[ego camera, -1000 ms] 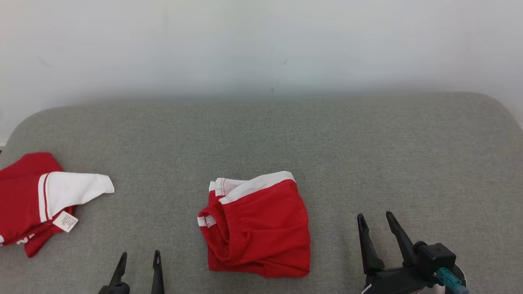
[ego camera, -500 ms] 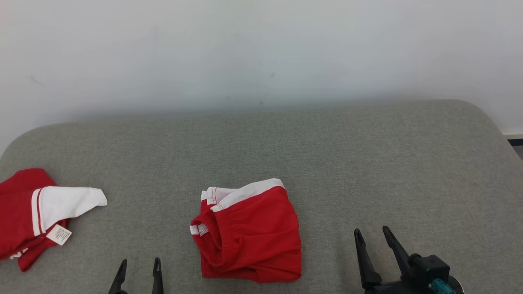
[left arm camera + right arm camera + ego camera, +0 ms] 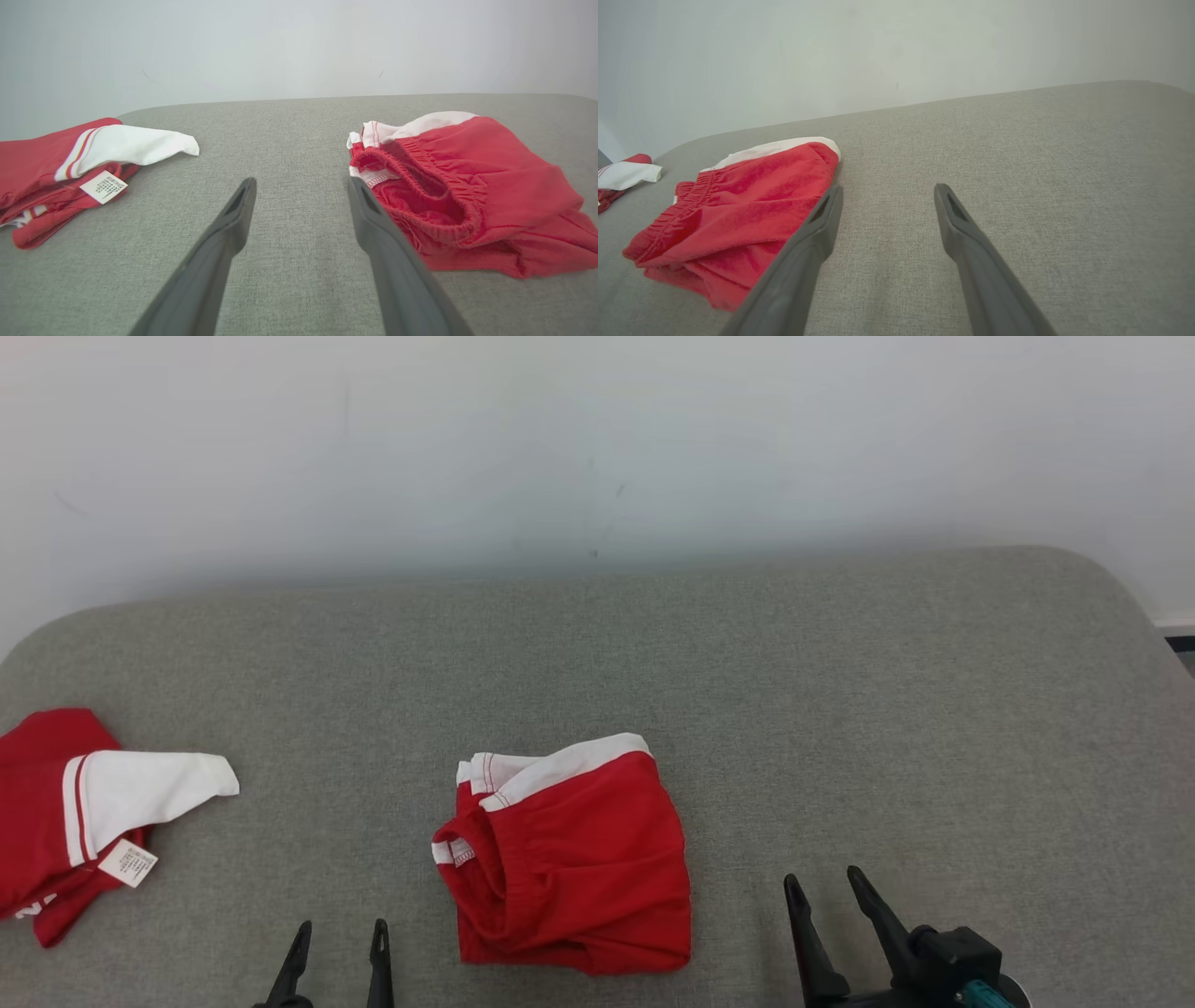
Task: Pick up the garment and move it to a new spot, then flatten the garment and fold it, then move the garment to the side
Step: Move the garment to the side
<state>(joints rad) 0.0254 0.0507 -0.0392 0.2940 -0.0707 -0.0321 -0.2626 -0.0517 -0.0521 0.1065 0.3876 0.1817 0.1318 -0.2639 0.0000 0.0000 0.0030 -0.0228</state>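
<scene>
A pair of red shorts with white trim, the garment (image 3: 569,859), lies folded in a compact bundle on the grey padded table (image 3: 840,709), near its front middle. The garment (image 3: 458,186) fills the right half of the left wrist view, elastic waistband facing me, and the garment (image 3: 738,214) lies at the left of the right wrist view. My left gripper (image 3: 341,933) hangs open just left of it, apart from the cloth. To the shorts' right my right gripper (image 3: 824,887) is open too, nothing between its fingers.
A second garment, red with a white sleeve and a paper tag (image 3: 84,812), lies at the table's left edge. A pale wall rises behind the table. The table's rounded right corner (image 3: 1111,579) is near the wall; bare grey surface stretches behind and to the right of the shorts.
The whole head view has shifted a little, so the camera moved. Both grippers stay open and the shorts lie as before.
</scene>
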